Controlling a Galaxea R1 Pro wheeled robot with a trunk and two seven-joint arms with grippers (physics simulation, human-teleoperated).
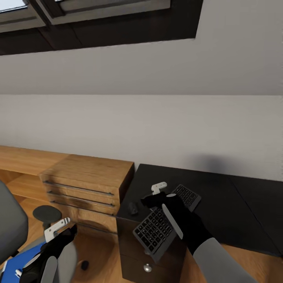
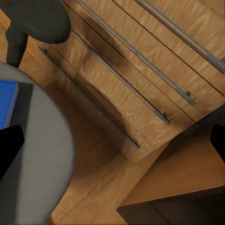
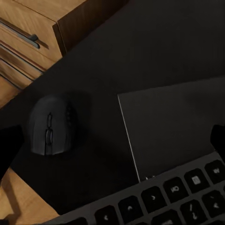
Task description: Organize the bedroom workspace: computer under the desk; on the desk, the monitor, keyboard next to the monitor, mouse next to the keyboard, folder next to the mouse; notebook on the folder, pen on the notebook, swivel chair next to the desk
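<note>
Right hand (image 1: pixel 157 196) is open over the keyboard (image 1: pixel 161 226), tilted over the counter (image 1: pixel 236 204) corner, near the mouse (image 3: pixel 50 124). Better to level it and lay it fully on the counter. Left hand (image 1: pixel 51 239): empty.

Mouse (image 3: pixel 50 125) left of keyboard (image 1: pixel 163 223) on desk (image 1: pixel 236 204).

The right arm (image 1: pixel 188 224) lies across the keyboard (image 1: pixel 157 230), hiding its middle. The swivel chair (image 1: pixel 11 224) is cut by the head view's left edge, the blue folder (image 1: pixel 19 257) half covered by the left arm (image 1: pixel 51 251). The desk (image 1: pixel 236 208) runs off to the right.
</note>
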